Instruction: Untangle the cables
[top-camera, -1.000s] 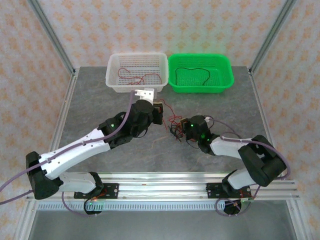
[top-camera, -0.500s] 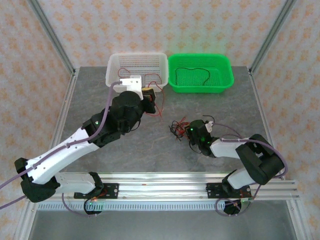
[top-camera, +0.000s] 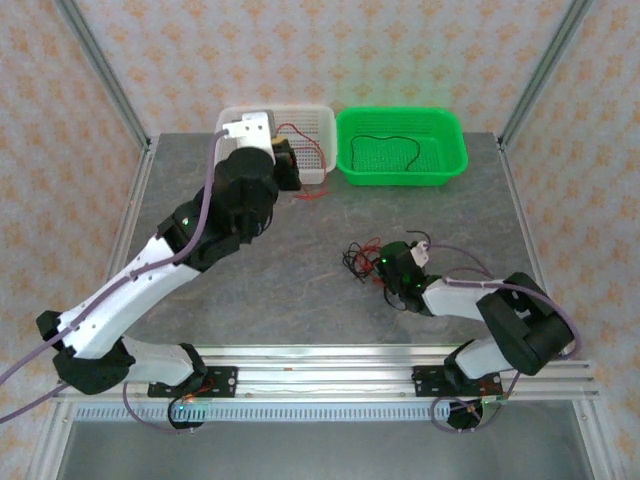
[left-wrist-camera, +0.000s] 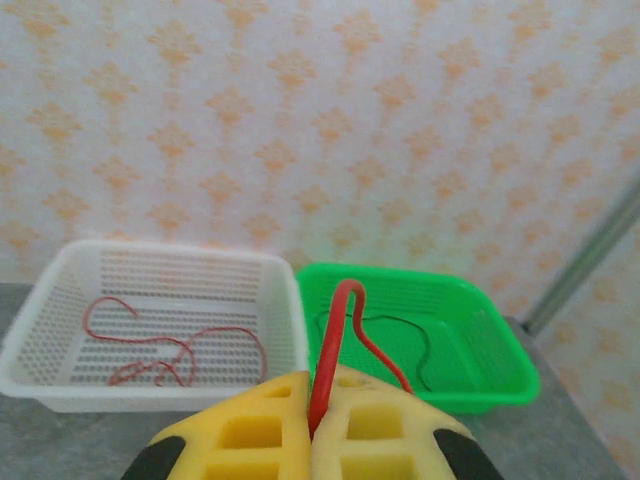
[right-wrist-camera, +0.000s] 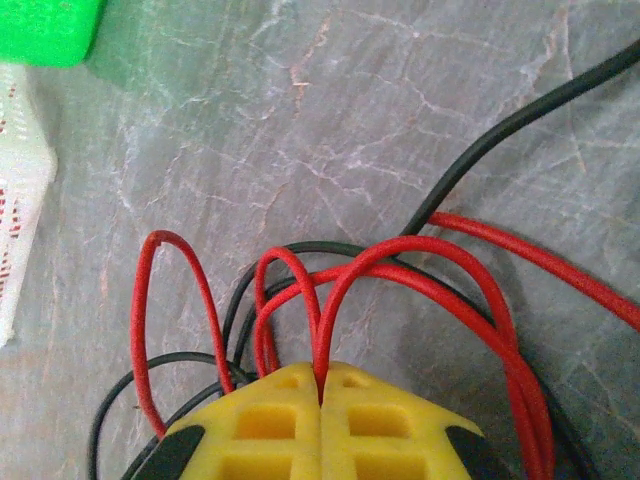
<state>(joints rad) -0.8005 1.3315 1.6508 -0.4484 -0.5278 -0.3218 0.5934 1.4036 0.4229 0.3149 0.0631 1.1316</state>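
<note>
Sorting by colour looks like the step in hand. In the top view the left gripper (top-camera: 285, 165) hangs at 11 o'clock on the table (top-camera: 250, 280), over the near rim of the white basket (top-camera: 322, 118). In its wrist view its yellow pads (left-wrist-camera: 250, 430) are pressed together on 1 red cable (left-wrist-camera: 335, 320), which loops up above them. The top view shows that cable's loose tail trailing onto the table just at 5 o'clock of the gripper, seemingly free of the rest.

The white basket already holds another red strand (left-wrist-camera: 180, 345). The green basket (top-camera: 455, 160), at 1 o'clock, holds a black cable (top-camera: 385, 150).

The tangle (top-camera: 358, 258) of red and black cables lies just at 4 o'clock of the table's centre. The right gripper (top-camera: 380, 262) touches its 3 o'clock side, and in its wrist view the pads (right-wrist-camera: 265, 425) are clamped shut on a red loop (right-wrist-camera: 345, 290) of the tangle, apparently anchoring it.

Next, I judge, the left arm needs to go a little further toward 12 o'clock, so the dangling tail clears the rim. Then it should part its pads and drop the cable inside. The tail could snag on the basket wall or slide back out.
</note>
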